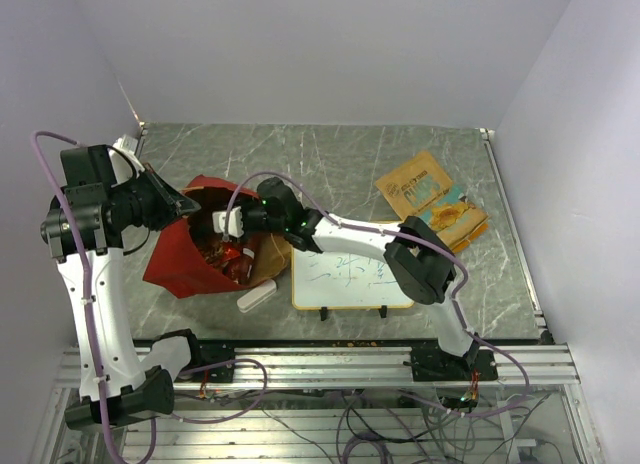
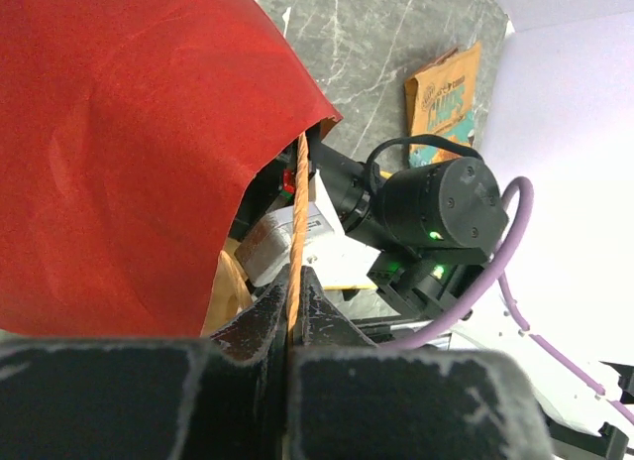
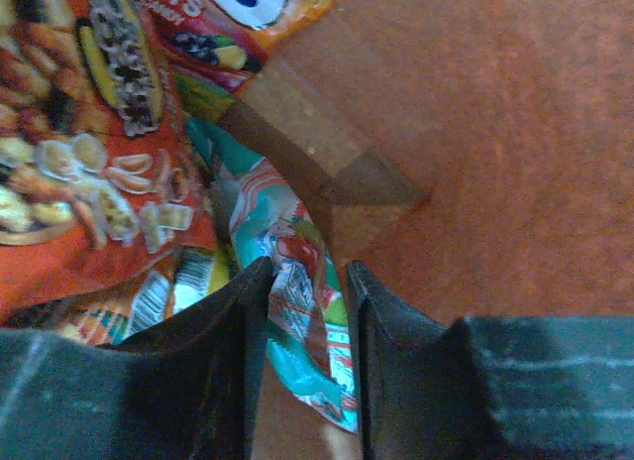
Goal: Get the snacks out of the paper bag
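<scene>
Clutter nearest the arm bases is a small white eraser block [image 1: 257, 298] and a framed whiteboard with scribbles [image 1: 350, 279], lower centre of the top view; neither is part of the job. Just beyond, left of centre, the large red paper bag with a brown kraft lining [image 1: 185, 259] lies on the grey marbled desk [image 1: 330, 159], its mouth toward the right. The left jaws are clamped tight on its thin orange cord handle [image 2: 299, 212], apparently lifting the mouth. The right jaws are inside the bag, part closed astride a crinkly teal foil packet [image 3: 297, 321]; whether they pinch it I cannot tell. Beside it lie a large flat orange foil bag [image 3: 89, 182] and a red-and-yellow packet [image 3: 228, 34], so at least three snacks are left inside. Farther off, upper right, a flat tan, teal [image 1: 415, 184] and orange packet [image 1: 458, 222] already lies out on the desk: fairly early on, I judge.
</scene>
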Controlling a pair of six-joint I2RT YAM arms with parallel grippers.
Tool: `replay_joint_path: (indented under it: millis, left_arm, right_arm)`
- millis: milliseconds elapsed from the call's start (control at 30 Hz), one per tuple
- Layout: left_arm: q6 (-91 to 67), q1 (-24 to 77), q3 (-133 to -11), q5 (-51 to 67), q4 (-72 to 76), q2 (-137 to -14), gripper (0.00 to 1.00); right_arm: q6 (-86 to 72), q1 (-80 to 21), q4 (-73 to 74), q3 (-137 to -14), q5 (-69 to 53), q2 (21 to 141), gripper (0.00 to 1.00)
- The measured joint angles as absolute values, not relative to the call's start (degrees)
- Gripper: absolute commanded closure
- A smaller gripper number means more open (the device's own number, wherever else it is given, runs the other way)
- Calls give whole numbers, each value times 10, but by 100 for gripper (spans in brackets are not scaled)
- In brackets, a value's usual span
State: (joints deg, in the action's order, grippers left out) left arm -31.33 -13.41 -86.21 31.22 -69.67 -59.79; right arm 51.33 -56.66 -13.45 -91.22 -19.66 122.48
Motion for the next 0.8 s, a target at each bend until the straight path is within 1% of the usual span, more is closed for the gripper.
replay_joint_path:
  millis: [67,100,133,200,567,800]
  left_arm:
    - [-321,-134,-861,313,-696,-597,93]
    - [-326,-134,-858,313,-692,-595,93]
    - [-331,-134,-853,313,-688,-592,93]
    - [-340,-134,-844,314,-685,-588,93]
    - [-348,-134,-850,298,-677,-588,93]
    - [-352,-134,-866,278,-664,-588,93]
  right_arm:
    - [512,-566,-158,-895,-206,1224,77]
    - [513,-566,-161,-888,-211,1224,83]
    - [514,-566,-160,-885,-215,1224,92]
    - [519,-566,-159,-882,-220,1224,100]
    - [498,-563,-162,-900,-228,1213,100]
    - [482,-562,-130,-913,-223,1147,100]
